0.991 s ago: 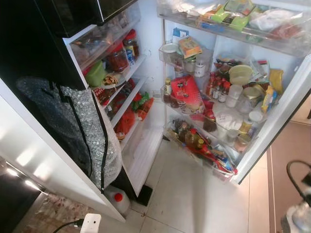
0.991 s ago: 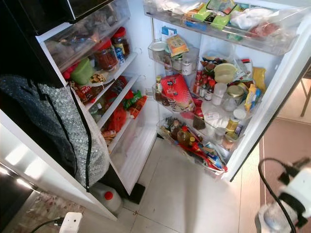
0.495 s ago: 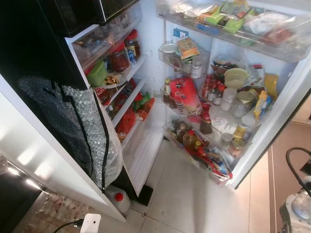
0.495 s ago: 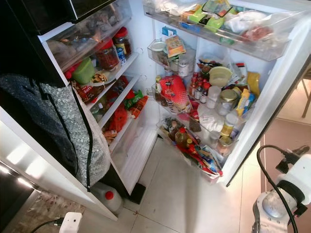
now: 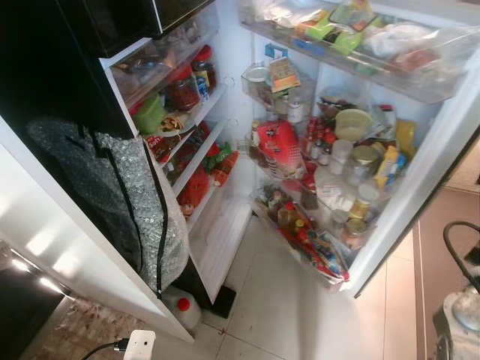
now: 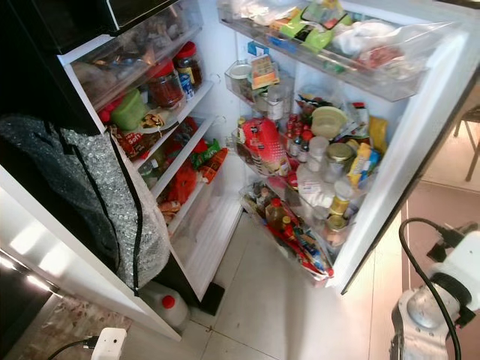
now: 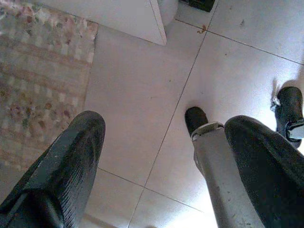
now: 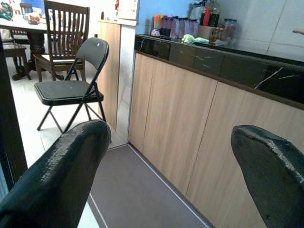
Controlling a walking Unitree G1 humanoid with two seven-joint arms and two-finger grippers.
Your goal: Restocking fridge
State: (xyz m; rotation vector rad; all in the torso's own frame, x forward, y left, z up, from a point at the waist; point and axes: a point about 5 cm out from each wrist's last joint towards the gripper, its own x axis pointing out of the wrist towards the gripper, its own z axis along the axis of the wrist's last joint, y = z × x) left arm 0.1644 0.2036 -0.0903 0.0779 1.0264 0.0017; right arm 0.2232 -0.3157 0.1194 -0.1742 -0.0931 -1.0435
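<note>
While fridge door (image 6: 420,127) stands open, both jaws gape, only the left idle.

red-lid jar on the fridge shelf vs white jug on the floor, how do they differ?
The red-lid jar stands on an upper shelf inside the fridge; the white jug stands on the floor tiles at the fridge's foot.
The jar's body is clear with dark reddish contents; the jug is opaque white.
The jar's red lid spans nearly its whole width; the jug's red cap is small against its body.
Both are upright and red-topped.
</note>
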